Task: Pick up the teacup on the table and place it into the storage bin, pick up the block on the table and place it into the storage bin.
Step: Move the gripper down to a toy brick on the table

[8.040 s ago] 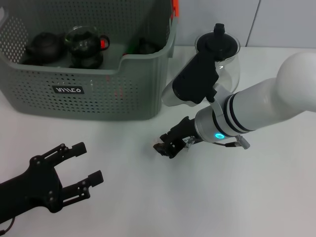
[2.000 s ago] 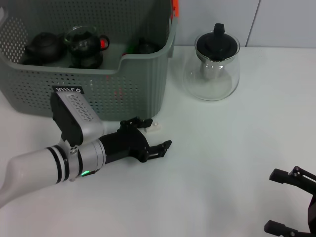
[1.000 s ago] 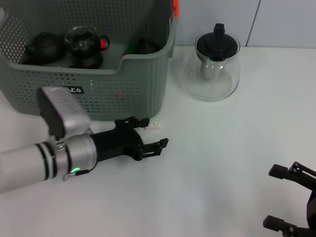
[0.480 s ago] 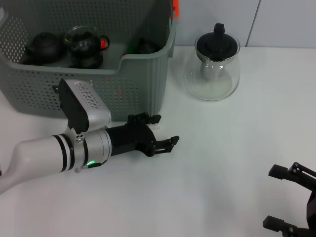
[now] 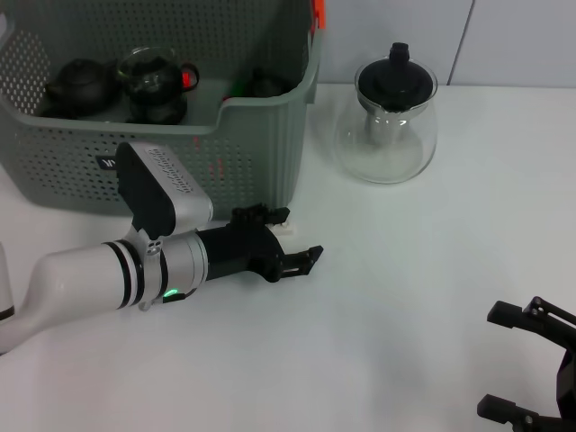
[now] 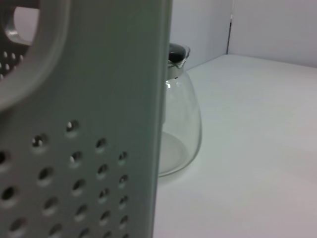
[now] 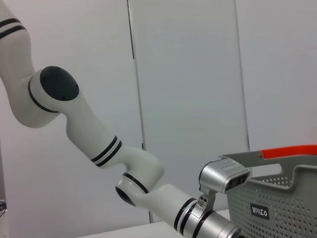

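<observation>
The storage bin [image 5: 261, 162], a grey-green perforated basket, stands at the back left; its wall [image 6: 84, 124] fills the left wrist view. A small white block [image 5: 284, 229] lies on the table just in front of the bin's near right corner. My left gripper [image 5: 286, 237] is low over the table at that spot, open, with one finger on either side of the block. No teacup shows on the table. My right gripper [image 5: 509, 364] is parked open at the bottom right.
A clear glass teapot [image 5: 387, 126] with a black lid stands right of the bin and also shows as the teapot [image 6: 181, 129] past the bin wall. Dark teapots [image 5: 83, 83] and a glass pot [image 5: 153, 76] sit inside the bin. The white table [image 5: 405, 288] stretches between the arms.
Over the last second my left gripper shifted only slightly, and the white block still lies between its fingers. The right arm stayed still.
</observation>
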Robot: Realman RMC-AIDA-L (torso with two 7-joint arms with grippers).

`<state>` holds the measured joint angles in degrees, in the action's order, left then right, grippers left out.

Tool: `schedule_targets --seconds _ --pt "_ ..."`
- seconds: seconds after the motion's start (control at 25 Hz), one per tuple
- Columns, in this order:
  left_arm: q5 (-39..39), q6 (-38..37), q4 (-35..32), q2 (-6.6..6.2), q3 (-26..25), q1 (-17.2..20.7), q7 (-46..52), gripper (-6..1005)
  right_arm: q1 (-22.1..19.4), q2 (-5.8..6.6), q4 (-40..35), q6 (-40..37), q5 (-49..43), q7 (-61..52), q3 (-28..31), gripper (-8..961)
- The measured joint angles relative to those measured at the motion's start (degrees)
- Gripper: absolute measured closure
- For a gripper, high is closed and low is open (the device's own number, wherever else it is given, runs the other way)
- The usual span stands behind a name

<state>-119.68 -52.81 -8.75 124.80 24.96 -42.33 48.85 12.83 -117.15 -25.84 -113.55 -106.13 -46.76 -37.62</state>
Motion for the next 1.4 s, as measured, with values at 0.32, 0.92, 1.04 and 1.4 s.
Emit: schedule_targets --seconds 0.32,0.92,1.04,1.4 --pt "-0.34 -1.95 0.00 -0.26 1.88 1.22 0.39 205 0.00 -0.01 0.00 0.00 -0.06 0.00 0.00 6" --pt "1.20 -22.09 -13.39 -0.29 5.47 12.21 7.16 205 0.43 -0.01 0.00 0.00 0.22 -0.10 0.00 7" --pt "2.70 -21.35 -13.63 -0.32 5.35 12.59 5.53 205 0.65 -0.01 0.00 0.00 0.22 -0.16 0.00 7" --pt "2.85 -13.81 -9.91 -0.34 5.78 10.06 0.45 238 0.80 -0.09 0.00 0.00 0.22 -0.18 0.12 7"
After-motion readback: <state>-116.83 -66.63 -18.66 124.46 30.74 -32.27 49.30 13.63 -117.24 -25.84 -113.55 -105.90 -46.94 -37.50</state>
